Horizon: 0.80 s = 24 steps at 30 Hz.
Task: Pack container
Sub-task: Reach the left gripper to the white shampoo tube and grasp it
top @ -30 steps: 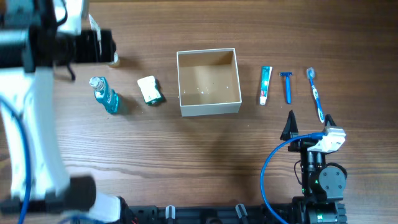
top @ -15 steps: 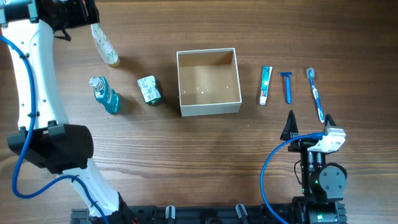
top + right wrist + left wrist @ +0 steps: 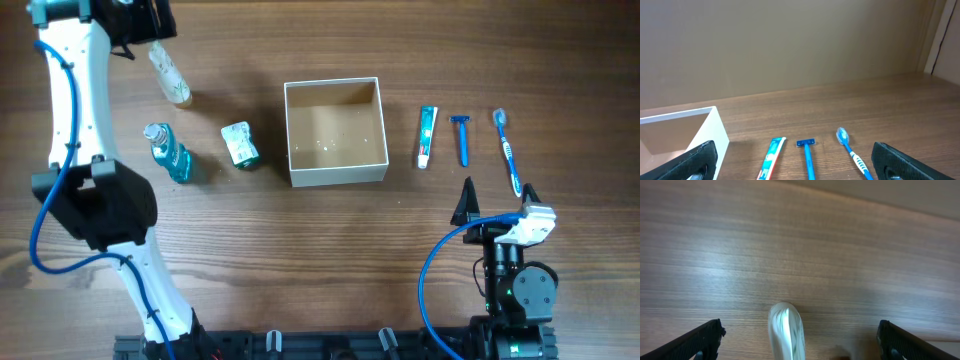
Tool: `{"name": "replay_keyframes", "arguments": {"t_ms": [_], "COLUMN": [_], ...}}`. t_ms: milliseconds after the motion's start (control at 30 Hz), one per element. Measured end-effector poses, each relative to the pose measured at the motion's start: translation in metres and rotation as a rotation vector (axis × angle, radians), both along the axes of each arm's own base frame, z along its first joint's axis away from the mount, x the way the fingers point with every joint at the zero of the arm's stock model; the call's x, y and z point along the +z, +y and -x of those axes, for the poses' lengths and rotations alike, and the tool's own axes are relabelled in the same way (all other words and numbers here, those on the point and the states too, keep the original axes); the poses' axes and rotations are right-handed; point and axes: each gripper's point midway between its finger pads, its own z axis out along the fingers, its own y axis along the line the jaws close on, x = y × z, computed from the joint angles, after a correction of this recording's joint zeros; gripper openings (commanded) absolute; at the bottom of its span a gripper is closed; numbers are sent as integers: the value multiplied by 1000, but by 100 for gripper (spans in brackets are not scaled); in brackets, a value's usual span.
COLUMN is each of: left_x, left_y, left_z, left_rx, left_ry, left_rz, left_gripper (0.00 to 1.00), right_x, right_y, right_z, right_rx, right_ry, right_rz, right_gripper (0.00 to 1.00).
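The container (image 3: 337,172), a white-walled square box with a tan inside, stands mid-table; its white corner also shows in the right wrist view (image 3: 715,131). My left gripper (image 3: 140,22) is at the far left corner. In its wrist view the fingers (image 3: 800,330) are wide open on either side of a pale tube (image 3: 786,335), without touching it. The tube (image 3: 169,73) stands upright on the table. My right gripper (image 3: 496,200) is open and empty near the front right, facing a toothpaste tube (image 3: 771,160), a blue razor (image 3: 807,155) and a blue toothbrush (image 3: 852,157).
A blue bottle (image 3: 167,152) and a small green-and-white packet (image 3: 239,144) lie left of the container. The toothpaste (image 3: 427,137), razor (image 3: 461,138) and toothbrush (image 3: 508,150) lie in a row to its right. My left arm spans the table's left side.
My left arm has swung from over the table's left part to the far left corner, uncovering the pale tube. The right arm and the other items have not moved.
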Motion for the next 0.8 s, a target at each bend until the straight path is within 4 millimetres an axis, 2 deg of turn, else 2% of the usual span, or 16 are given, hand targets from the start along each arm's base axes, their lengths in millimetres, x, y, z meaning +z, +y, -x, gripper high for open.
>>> {"name": "replay_keyframes", "arguments": {"t_ms": [133,200,500,800], "left_x": [-20,-23,-33,-37], "left_y": [-8,-11,-12,-11], "left_z": [-4,-4,12,11], "left_rx": [-14,-17,11,14], "left_ry": [37,46,128,136], "left_rz": [0,-7,-36,-41], "left_gripper": [100,100,100,100], "right_x": [0,0,0,0], "right_y": [0,0,0,0], "right_z": [0,0,0,0], "right_rx": [0,0,0,0], "right_ry": [0,0,0,0], "right_rz": [0,0,0,0], "right_gripper": [100,100,100,100]}}
